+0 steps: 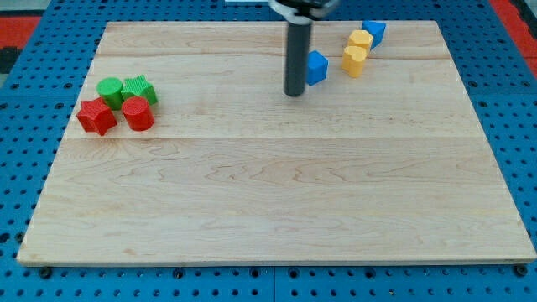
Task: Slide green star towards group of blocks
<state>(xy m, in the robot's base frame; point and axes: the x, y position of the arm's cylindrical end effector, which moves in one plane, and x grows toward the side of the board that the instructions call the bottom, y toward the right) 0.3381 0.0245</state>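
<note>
The green star lies near the board's left edge, touching a green round block on its left, a red round block below it, and close to a red star. My tip rests on the board at upper middle, far to the right of the green star and just left of a blue block. Two yellow blocks and another blue block sit in a line at the upper right.
The wooden board lies on a blue perforated table. The rod comes down from the view's top.
</note>
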